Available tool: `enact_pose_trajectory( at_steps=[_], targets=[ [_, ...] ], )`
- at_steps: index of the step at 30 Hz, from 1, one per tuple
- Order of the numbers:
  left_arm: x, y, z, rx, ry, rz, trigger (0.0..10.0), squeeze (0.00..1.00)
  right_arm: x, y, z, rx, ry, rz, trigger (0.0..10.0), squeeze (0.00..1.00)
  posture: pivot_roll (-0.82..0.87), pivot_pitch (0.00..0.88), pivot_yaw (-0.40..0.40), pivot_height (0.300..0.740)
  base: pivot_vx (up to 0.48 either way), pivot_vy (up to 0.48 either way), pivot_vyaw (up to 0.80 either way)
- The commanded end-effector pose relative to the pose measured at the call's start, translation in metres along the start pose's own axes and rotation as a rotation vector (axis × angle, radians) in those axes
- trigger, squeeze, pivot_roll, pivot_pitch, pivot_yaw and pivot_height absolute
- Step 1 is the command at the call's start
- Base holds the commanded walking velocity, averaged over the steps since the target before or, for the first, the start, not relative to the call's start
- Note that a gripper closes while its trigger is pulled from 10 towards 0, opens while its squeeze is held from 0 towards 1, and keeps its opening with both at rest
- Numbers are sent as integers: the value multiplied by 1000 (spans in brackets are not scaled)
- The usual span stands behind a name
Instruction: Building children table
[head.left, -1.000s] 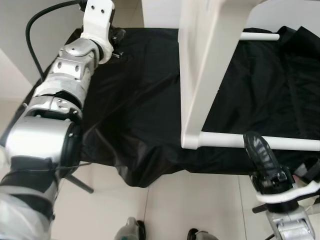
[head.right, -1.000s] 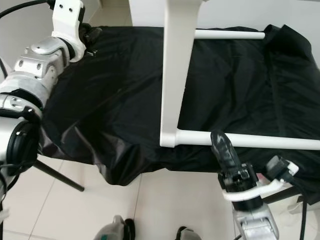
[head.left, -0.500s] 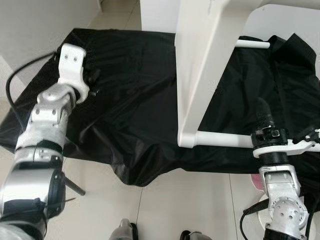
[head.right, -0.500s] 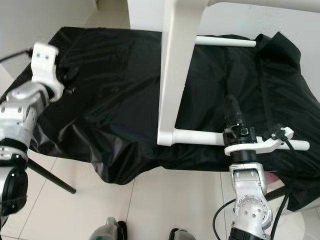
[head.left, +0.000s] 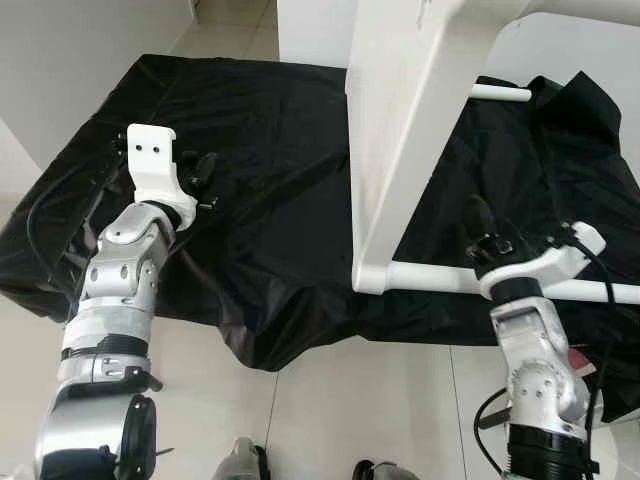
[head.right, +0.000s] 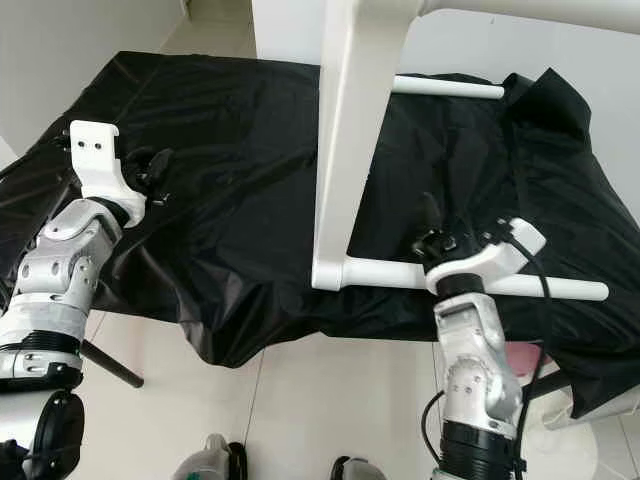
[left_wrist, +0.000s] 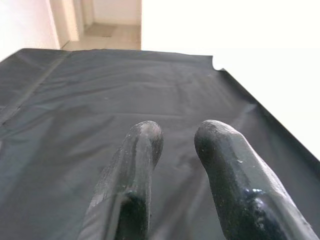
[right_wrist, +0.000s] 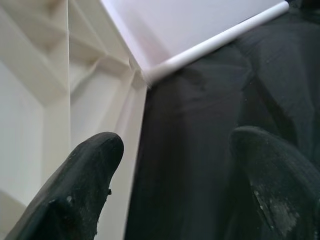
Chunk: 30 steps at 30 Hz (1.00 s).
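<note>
A white plastic table frame (head.left: 400, 150) stands upright on a surface draped in black cloth (head.left: 270, 210). Its broad tabletop ends at a near white rod (head.left: 430, 280) that runs to the right; a second white rod (head.left: 500, 93) lies farther back. My right gripper (head.left: 478, 222) hovers just over the near rod, close to the tabletop, and is open, with its fingers (right_wrist: 95, 155) wide apart and nothing between them. My left gripper (head.left: 205, 175) hangs above bare cloth left of the frame, open by a narrow gap (left_wrist: 177, 140) and empty.
The cloth's front edge (head.left: 290, 350) droops toward a pale tiled floor (head.left: 330, 420). A dark stand leg (head.right: 110, 365) pokes out under the cloth at the left. A pink object (head.right: 520, 355) sits low at the right. A white wall (head.left: 70, 60) borders the left.
The view has shifted. My left arm has drawn back from the far left corner to the near left of the cloth. My right gripper has come down from the front edge to the near rod.
</note>
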<state>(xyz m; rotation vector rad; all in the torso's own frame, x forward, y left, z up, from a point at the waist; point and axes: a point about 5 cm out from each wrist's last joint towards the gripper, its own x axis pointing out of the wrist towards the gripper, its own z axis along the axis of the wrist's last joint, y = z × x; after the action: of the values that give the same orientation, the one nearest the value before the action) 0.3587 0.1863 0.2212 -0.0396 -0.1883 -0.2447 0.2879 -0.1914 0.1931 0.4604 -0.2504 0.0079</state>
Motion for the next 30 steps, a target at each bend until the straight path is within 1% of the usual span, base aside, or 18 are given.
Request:
enact_pose_trajectory(
  at_steps=[1,2,3,4,5,6,7,10,11,14,16,17,20,22,24,25,26,30],
  targets=[
    [-9,4,-4,-7,-16,156,10000,0,1,-2,-7,-93,8,-41,10000,0,42,131,-32,740,0,0,0],
    [-9,4,-4,-7,-16,156,10000,0,1,-2,-7,-93,8,-41,10000,0,42,131,-32,740,0,0,0],
    [-15,1,-8,-8,-21,165,10000,0,0,-3,-8,-165,-6,-62,10000,0,43,129,-36,740,0,0,0],
    [-15,1,-8,-8,-21,165,10000,0,0,-3,-8,-165,-6,-62,10000,0,43,129,-36,740,0,0,0],
    [-22,-5,-12,-3,-28,158,10000,0,0,0,-13,-232,7,-45,10000,0,41,129,-37,740,0,0,0],
    [-22,-5,-12,-3,-28,158,10000,0,0,0,-13,-232,7,-45,10000,0,41,129,-37,740,0,0,0],
    [-25,-9,-14,-1,-32,152,10000,0,0,3,-17,-272,20,-28,10000,0,41,129,-37,740,0,0,0],
    [-30,-13,-15,-4,-42,164,10000,0,0,3,-20,-266,21,-62,10000,0,41,126,-40,740,0,0,0],
    [-39,-17,-22,-10,-42,184,10000,0,0,9,-25,-298,2,-82,10000,0,41,120,-36,740,0,0,0],
    [-44,-19,-26,-26,-35,188,10000,0,0,15,-29,-307,1,-68,10000,0,45,118,-29,740,0,0,0],
    [-45,-20,-31,-40,-21,187,10000,0,0,14,-32,-313,8,-72,10000,0,50,120,-25,740,0,0,0],
    [-46,-24,-36,-19,8,169,10000,0,-2,11,-36,-319,18,-84,10000,0,48,109,-18,740,0,0,0],
    [-49,-32,-43,-5,41,142,10000,0,-6,9,-40,-345,23,-91,10000,0,37,100,-9,740,0,0,0],
    [-49,-32,-43,-5,41,142,10000,0,-6,9,-40,-345,23,-91,10000,0,37,100,-9,740,0,0,0],
    [-47,-41,-46,-8,46,117,10000,0,-9,9,-43,-358,23,-84,10000,0,21,90,4,740,0,0,0],
    [-47,-41,-46,-8,46,117,10000,0,-9,9,-43,-358,23,-84,10000,0,21,90,4,740,0,0,0],
    [-42,-48,-45,15,37,85,10000,0,-9,9,-43,-373,12,-99,10000,0,13,96,8,740,0,0,0],
    [-40,-50,-44,36,40,73,10000,0,-9,9,-42,-393,1,-108,10000,0,13,96,8,740,0,0,0]
  ],
)
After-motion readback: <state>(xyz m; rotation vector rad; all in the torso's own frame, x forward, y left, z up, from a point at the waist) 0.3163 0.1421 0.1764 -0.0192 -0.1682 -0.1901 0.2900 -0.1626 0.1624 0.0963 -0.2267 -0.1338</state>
